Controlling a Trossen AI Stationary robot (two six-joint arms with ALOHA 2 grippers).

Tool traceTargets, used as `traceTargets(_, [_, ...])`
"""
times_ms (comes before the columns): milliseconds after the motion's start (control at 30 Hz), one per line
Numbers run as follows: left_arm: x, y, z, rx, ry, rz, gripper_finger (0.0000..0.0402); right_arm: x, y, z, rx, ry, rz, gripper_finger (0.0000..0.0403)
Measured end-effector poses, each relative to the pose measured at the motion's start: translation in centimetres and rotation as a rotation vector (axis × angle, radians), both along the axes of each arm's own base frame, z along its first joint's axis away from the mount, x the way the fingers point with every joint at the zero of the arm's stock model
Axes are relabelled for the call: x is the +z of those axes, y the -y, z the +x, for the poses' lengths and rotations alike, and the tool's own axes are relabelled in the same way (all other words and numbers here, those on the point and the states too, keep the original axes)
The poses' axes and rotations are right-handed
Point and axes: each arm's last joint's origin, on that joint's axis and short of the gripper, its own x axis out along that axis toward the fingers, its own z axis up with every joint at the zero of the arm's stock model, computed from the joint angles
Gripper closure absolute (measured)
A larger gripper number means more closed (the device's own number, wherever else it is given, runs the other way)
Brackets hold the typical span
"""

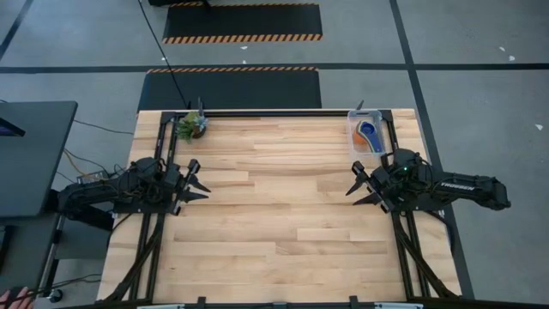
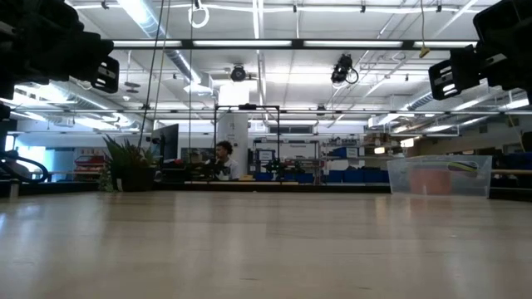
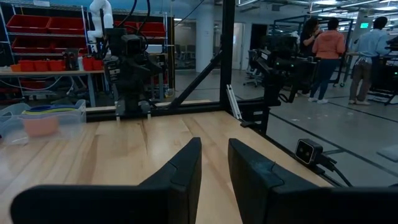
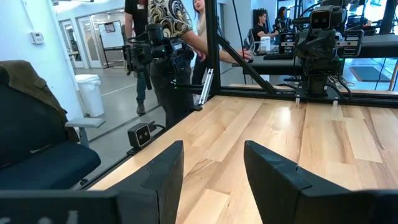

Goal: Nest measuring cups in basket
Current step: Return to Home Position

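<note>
**Cups nested in the basket; both grippers open and empty**

The basket [image 1: 358, 125] stands at the table's far right corner, close against the black frame rail. The measuring cups [image 1: 369, 133] lie inside it as one nested stack. From above, blue and orange show. From the left wrist view, the basket [image 3: 73, 109] shows clear walls around a pinkish-orange cup [image 3: 40, 126], with yellow and blue rims above it. In the low view the basket [image 2: 478, 178] sits upright on the wood at the right, with a reddish shape and a yellow band showing through its wall.

The right gripper [image 1: 352, 180] hangs over the table's right side, near the basket but apart from it, its fingertips pointing toward the table's middle. Its fingers stand wide apart with nothing between them. Its own wrist view shows the right gripper [image 4: 213, 149] above bare planks.

The left gripper [image 1: 198, 180] mirrors it over the table's left side, well apart from the basket and pointing inward. Its fingers are also parted, with a narrower gap, and the left gripper [image 3: 214, 146] holds and touches nothing.

A pale strip of lettering runs along the right arm [image 1: 455, 184] in the high view, but it is too small to read.

A small potted plant [image 1: 192, 125] stands at the table's far left corner. The table [image 1: 274, 223] is light wooden planking. Beyond it, people [image 3: 329, 50] stand in the room in the left wrist view. A person [image 4: 168, 25] stands close to the table's edge in the right wrist view.
</note>
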Motion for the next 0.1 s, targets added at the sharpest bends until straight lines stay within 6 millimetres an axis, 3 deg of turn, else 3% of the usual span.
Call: traceTargets(100, [0.00, 0.00, 0.00, 0.000, 0.000, 0.000, 0.0315, 0.00, 0.00, 0.00, 0.000, 0.000, 0.000, 0.0228])
